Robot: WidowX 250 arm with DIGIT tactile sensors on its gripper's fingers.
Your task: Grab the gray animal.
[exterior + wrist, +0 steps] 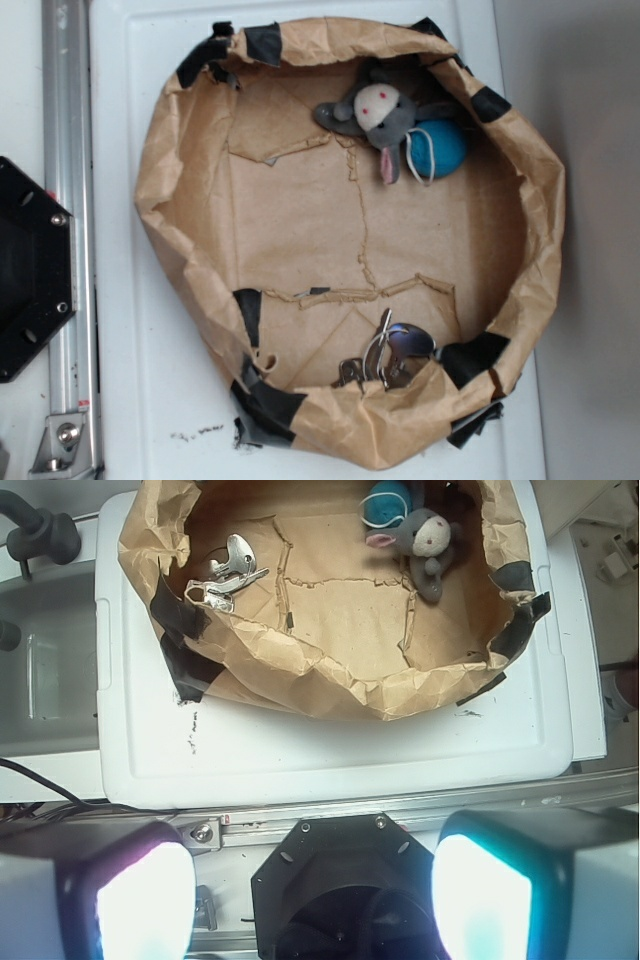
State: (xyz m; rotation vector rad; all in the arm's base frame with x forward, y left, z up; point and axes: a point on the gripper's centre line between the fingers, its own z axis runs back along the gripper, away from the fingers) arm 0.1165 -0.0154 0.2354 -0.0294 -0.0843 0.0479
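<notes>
Glowing teal-white pads fill the bottom of the wrist view: the gripper (314, 895) stands wide apart, holding nothing, above a black hexagonal base (345, 880). Beyond lies a white lid (300, 750) carrying a crumpled brown paper bowl (180, 170) patched with black tape. Shiny metal keys (395, 350) lie inside its left side. At the far wall, the gray animal (378, 112), soft plush, touches a teal ball (440, 148).
</notes>
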